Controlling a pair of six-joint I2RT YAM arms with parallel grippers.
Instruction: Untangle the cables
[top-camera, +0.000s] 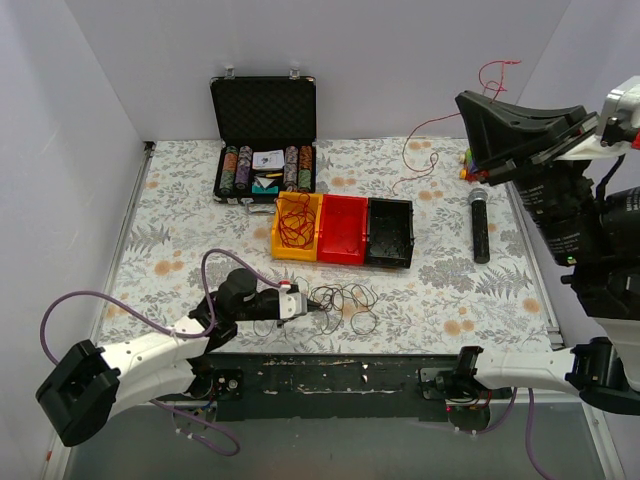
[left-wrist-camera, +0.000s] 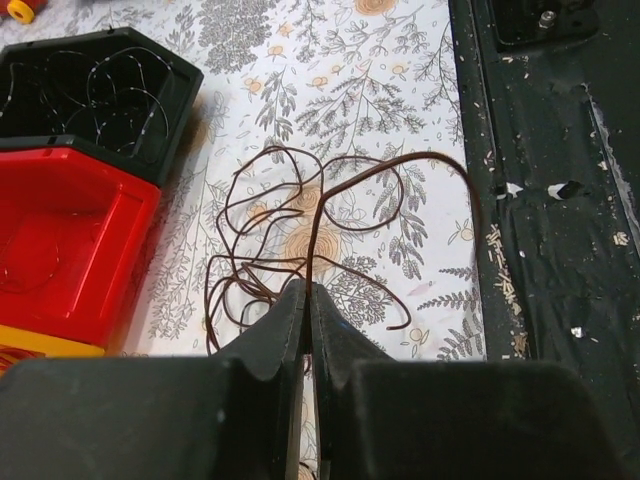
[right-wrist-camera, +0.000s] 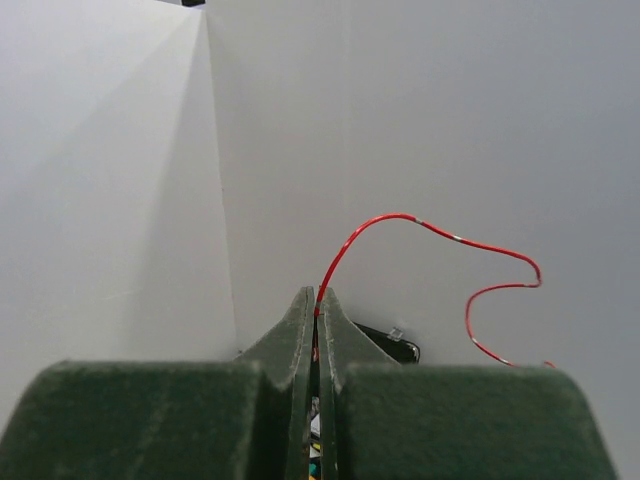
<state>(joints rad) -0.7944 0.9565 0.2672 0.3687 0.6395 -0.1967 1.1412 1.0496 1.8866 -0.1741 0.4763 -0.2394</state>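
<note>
While the left gripper (top-camera: 308, 305) lies low by the table's near edge, its fingers pinching the dark brown cables (top-camera: 345, 300), the right gripper (top-camera: 468, 103) hangs high at the far right, holding a red cable (top-camera: 406, 150) that dangles down. A yellow bin (top-camera: 276, 232), red bin (top-camera: 343, 232) and black bin (top-camera: 390, 233) stand in a row just beyond the nest, with a microphone (top-camera: 480, 225) to their right.

From the left wrist, the left gripper (left-wrist-camera: 307, 288) is pressed together on one brown strand of the dark brown cables (left-wrist-camera: 316, 220), which loop beside the red bin (left-wrist-camera: 70, 230).

From the right wrist, the right gripper (right-wrist-camera: 316, 300) nips the red cable (right-wrist-camera: 440, 232) against a white wall (right-wrist-camera: 120, 200).
</note>
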